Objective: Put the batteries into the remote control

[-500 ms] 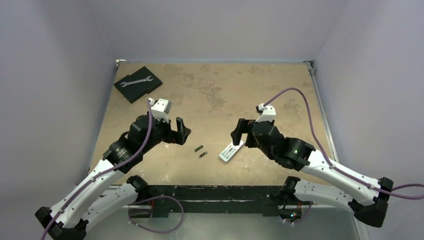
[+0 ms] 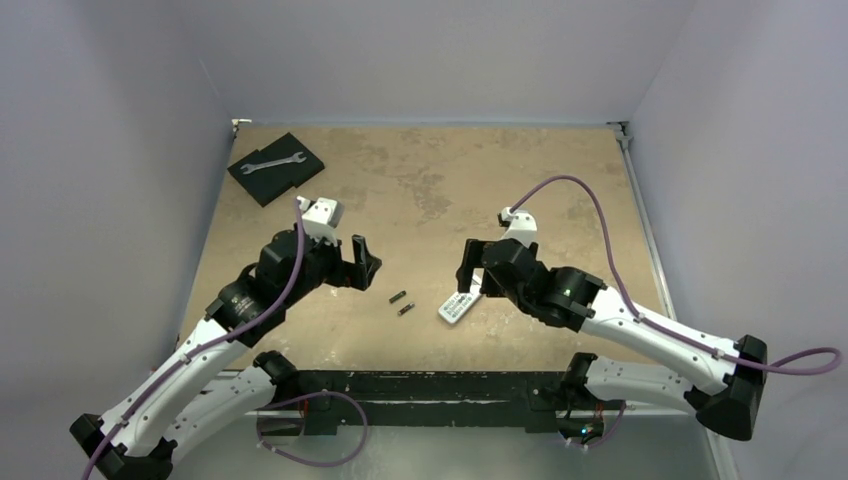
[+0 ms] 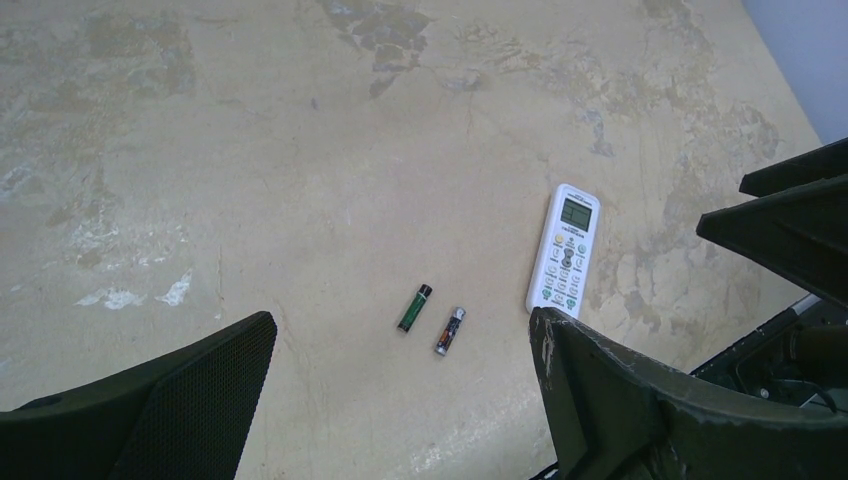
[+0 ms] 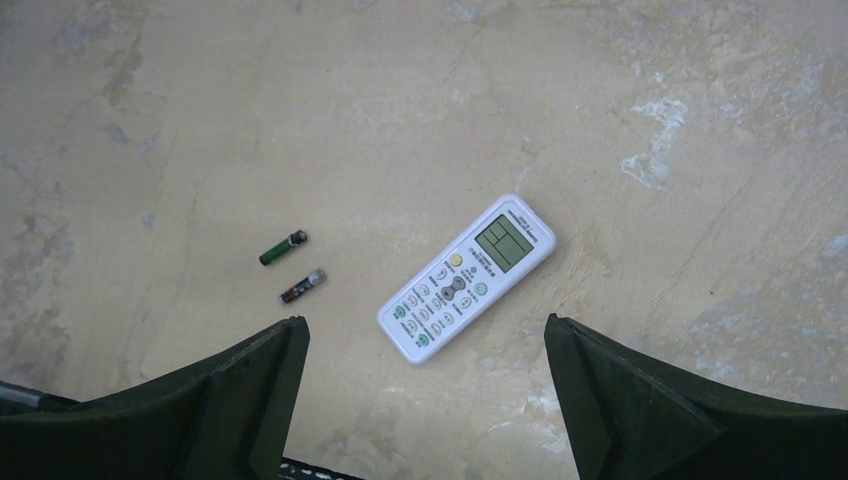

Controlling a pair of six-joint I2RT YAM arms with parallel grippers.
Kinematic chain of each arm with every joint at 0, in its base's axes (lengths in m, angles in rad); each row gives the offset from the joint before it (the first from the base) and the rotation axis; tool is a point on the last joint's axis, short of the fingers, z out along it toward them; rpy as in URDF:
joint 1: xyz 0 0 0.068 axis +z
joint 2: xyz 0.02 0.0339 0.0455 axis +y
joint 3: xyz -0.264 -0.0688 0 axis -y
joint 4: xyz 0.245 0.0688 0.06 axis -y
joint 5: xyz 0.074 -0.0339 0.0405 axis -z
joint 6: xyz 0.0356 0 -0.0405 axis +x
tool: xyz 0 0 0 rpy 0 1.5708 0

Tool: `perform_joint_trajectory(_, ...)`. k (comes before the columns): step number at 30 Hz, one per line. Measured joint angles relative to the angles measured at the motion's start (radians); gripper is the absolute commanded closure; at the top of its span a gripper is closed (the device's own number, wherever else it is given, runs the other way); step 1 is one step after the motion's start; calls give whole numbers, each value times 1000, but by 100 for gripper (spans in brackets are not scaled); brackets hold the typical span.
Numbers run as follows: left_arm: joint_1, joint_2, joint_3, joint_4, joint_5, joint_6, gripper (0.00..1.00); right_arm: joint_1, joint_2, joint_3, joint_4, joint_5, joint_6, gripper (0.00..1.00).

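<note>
Sits at the very start: nothing picked up, nothing loaded. Holds both sets of jaws spread wide and empty above the table, the left jaws just left of the batteries, the right jaws above the far end of the remote control.

Finds the remote control around the middle of the table, toward the near edge, lying flat and slanted, display and buttons facing up. Puts the battery bay, by that reckoning, on the underside and out of sight. Finds the batteries just left of the remote control, apart from it and from each other, side by side and roughly parallel: a green-wrapped battery farther left, a darker battery closer to the remote control.

Calls next, most likely, for getting at the back of the remote control: closing across the slim white body, turning it over, and opening the bay before any battery goes in. Asks for care there, given a thin bar flat on a hard top with little edge to catch. Needs, for each battery, a fine pinch across a tiny round body apt to roll.

Shows a tan, mottled, worn table with pale scuffs, and a dark pad at the far left corner carrying a wrench. Closes the space in with plain pale lavender walls on the left, far and right sides.
</note>
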Motion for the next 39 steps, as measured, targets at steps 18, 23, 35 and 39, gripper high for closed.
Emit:
perform_joint_trajectory(18, 0, -20, 0, -3, -12, 0, 1, 0, 233, 37, -65, -22, 185, 1)
perform_joint_trajectory(23, 0, -26, 0, -10, -13, 0, 1, 0, 271, 37, -65, -27, 264, 1)
perform_joint_trajectory(35, 0, -38, 0, -14, -16, -1, 1, 0, 354, 26, -60, -59, 492, 1)
perform_joint_trajectory(39, 0, -40, 0, -14, -16, -1, 1, 0, 370, 19, -53, -75, 554, 1)
